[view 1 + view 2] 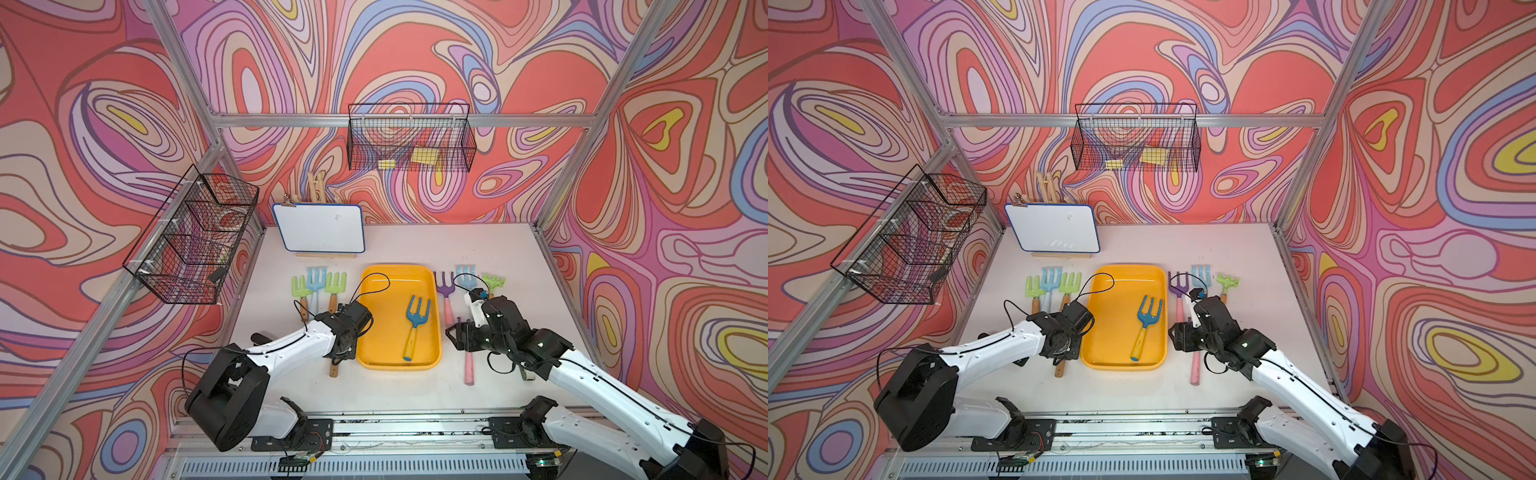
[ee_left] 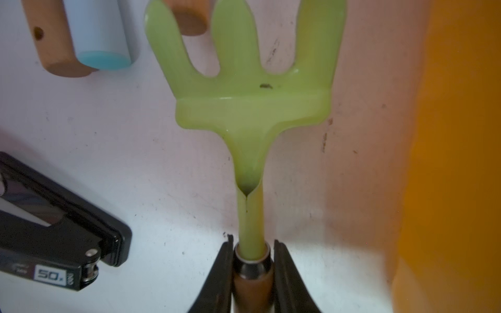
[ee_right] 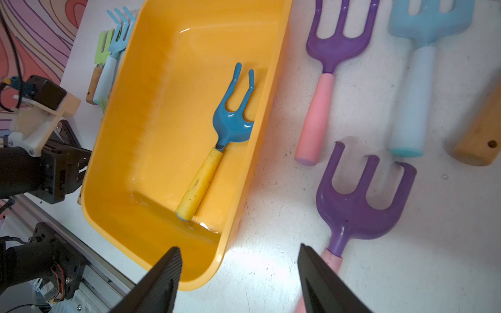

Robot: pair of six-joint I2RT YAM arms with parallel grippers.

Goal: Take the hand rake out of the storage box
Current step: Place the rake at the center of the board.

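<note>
You see a whiteboard (image 1: 319, 227) propped at the back left of the desk (image 1: 436, 245), with wooden sticks (image 1: 316, 187) behind it. One black wire basket (image 1: 409, 139) hangs on the rear wall holding yellow pieces (image 1: 424, 156); a second wire basket (image 1: 191, 237) hangs on the left wall.

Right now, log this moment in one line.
left gripper: shut on green rake | right gripper: open, empty | blue rake: in storage box

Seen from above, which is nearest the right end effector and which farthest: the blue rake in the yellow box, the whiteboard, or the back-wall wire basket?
From the right end effector, in a top view:
1. the blue rake, just beside it in the storage box.
2. the whiteboard, at the table's back left.
3. the wire basket, high on the back wall.
</note>
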